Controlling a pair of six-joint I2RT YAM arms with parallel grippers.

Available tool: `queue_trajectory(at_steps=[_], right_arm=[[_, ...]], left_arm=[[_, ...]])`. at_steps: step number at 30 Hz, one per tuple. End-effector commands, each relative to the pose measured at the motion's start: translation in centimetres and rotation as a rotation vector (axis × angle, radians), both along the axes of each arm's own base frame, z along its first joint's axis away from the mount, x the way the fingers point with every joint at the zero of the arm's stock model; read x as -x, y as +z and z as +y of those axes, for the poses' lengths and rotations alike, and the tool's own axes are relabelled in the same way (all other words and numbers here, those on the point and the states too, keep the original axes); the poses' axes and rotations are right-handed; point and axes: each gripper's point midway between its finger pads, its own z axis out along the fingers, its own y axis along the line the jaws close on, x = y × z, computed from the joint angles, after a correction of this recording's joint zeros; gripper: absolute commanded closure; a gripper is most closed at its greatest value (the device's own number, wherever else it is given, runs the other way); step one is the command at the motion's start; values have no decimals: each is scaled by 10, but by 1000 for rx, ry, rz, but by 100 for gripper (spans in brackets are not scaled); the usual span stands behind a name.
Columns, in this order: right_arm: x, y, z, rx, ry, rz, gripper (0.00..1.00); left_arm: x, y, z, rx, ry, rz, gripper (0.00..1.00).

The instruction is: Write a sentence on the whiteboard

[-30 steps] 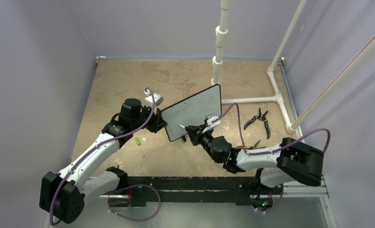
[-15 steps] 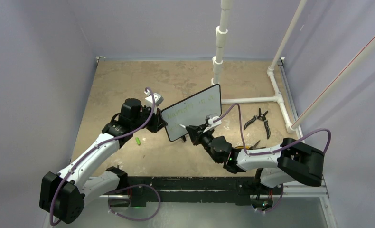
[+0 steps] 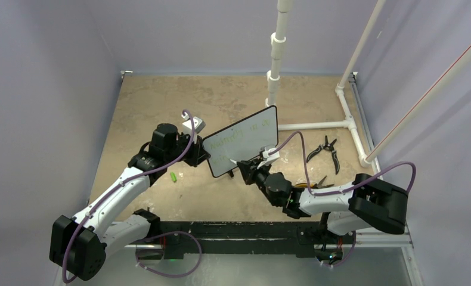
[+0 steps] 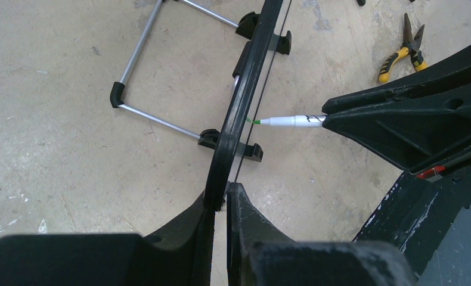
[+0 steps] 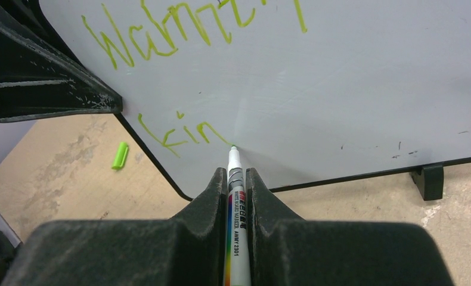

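The whiteboard (image 3: pixel 245 143) stands upright on its feet in the middle of the table, and shows close up in the right wrist view (image 5: pixel 340 89). My left gripper (image 4: pixel 220 199) is shut on the board's left edge (image 4: pixel 239 101). My right gripper (image 5: pixel 232 179) is shut on a white marker (image 5: pixel 235 220); its green tip touches the board's lower left. The sentence (image 5: pixel 161 36) is green handwriting in two lines; the second line (image 5: pixel 182 134) is short and ends at the marker tip. In the top view the right gripper (image 3: pixel 245 168) is at the board's lower edge.
The green marker cap (image 3: pixel 173 176) lies on the table left of the board. Black pliers (image 3: pixel 327 150) and yellow-handled pliers (image 4: pixel 403 50) lie to the right. A white pipe frame (image 3: pixel 316 125) stands behind and to the right.
The right gripper and marker have shifted a little to the right along the board's lower line. The left arm and the board have not moved.
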Motion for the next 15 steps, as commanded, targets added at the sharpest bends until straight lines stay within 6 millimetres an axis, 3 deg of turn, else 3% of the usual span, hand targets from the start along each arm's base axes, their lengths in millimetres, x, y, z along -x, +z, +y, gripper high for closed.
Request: queue_trajectory(at_steps=[1,7,15], right_arm=[[-3,21,-8,-69,-31,-30,100],[-2,35,-8,-93,-19,-52,100],[-10,37,-1,-71,-26,-71,100]], left_arm=[[-6,16,-1,9,0,-57,100],[-6,16,-1,9,0,-57,100],[-5,17,-1,12,-2,-59,100]])
